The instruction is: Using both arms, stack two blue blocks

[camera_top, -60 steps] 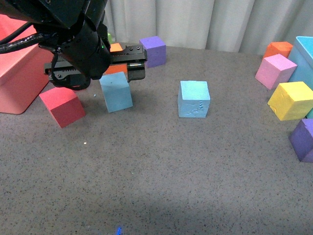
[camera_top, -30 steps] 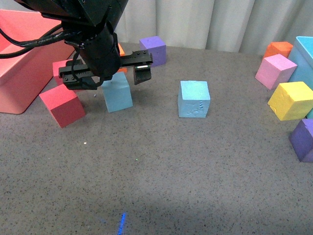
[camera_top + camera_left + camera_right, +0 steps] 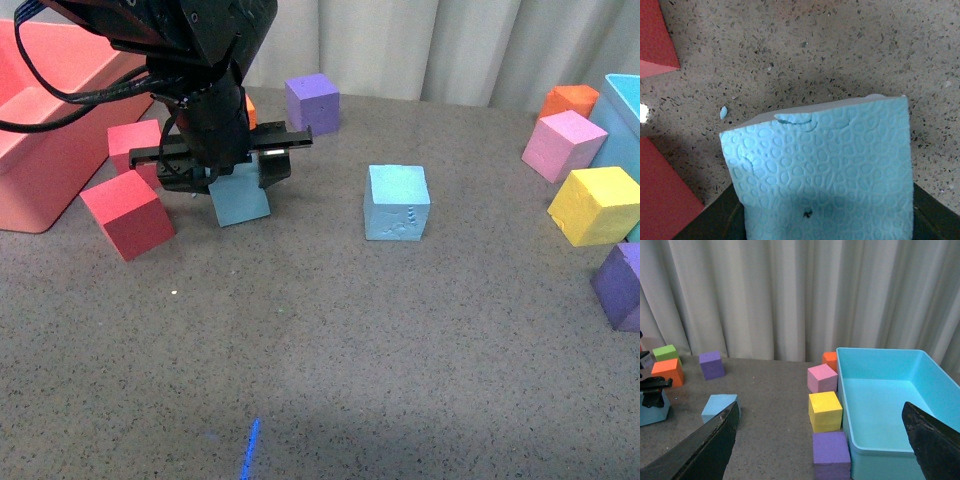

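An embossed blue block (image 3: 240, 197) stands left of centre on the grey table. My left gripper (image 3: 232, 175) is lowered over it, open, one finger on each side. In the left wrist view this block (image 3: 825, 170) fills the space between the black fingers (image 3: 710, 225); I cannot tell whether they touch it. The second blue block (image 3: 397, 202), with embossed marks on its front face, stands alone at the centre. My right gripper (image 3: 820, 447) hangs open in the air, empty, and from there I see the second block (image 3: 720, 407) far off.
A red bin (image 3: 50, 130) and two red cubes (image 3: 125, 213) sit left of the arm, a purple cube (image 3: 312, 102) behind it. At the right edge are pink (image 3: 562, 145), yellow (image 3: 595, 205), orange (image 3: 570, 100) and purple (image 3: 622, 285) cubes beside a turquoise bin (image 3: 890, 400).
My left gripper has come down over the left blue block, so its fingers now straddle it. Neither block has moved.
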Robot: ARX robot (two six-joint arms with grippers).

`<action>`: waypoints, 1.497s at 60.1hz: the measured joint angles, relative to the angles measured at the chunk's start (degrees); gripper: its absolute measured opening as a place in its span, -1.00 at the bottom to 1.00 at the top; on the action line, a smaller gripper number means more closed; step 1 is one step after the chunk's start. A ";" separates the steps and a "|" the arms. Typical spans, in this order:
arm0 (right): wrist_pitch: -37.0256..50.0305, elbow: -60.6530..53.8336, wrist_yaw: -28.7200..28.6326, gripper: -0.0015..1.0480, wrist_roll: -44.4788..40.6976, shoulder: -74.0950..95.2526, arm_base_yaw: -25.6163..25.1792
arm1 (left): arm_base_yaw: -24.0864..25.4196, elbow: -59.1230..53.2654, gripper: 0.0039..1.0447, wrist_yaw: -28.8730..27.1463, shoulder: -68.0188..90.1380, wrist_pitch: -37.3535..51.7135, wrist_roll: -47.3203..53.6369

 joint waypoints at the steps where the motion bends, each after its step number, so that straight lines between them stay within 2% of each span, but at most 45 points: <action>1: 0.00 0.00 0.00 0.81 0.00 0.00 0.00 | -0.04 0.07 0.01 0.17 -0.04 -0.20 0.00; 14: 0.00 0.00 0.00 0.81 -0.02 0.00 0.00 | -2.43 -2.60 -0.09 0.90 -4.20 -0.24 0.85; 28: 0.00 0.00 0.00 0.81 -0.02 0.00 0.00 | -9.33 -3.96 -0.10 0.15 -12.50 0.66 2.16; 38: 0.00 0.00 0.00 0.81 -0.02 0.00 0.00 | -14.47 -1.77 -0.10 -0.96 -12.07 -2.21 2.08; 49: 0.00 0.00 0.00 0.81 -0.02 0.00 0.00 | -17.33 4.63 -0.10 -2.58 -7.87 -5.77 1.46; 72: 0.00 0.00 0.00 0.81 -0.02 0.00 0.00 | -18.93 18.29 -0.10 -4.39 0.90 -11.93 0.63; 90: 0.00 0.00 0.00 0.81 0.00 0.00 0.00 | -18.69 19.30 -0.10 -5.05 2.93 -12.87 1.62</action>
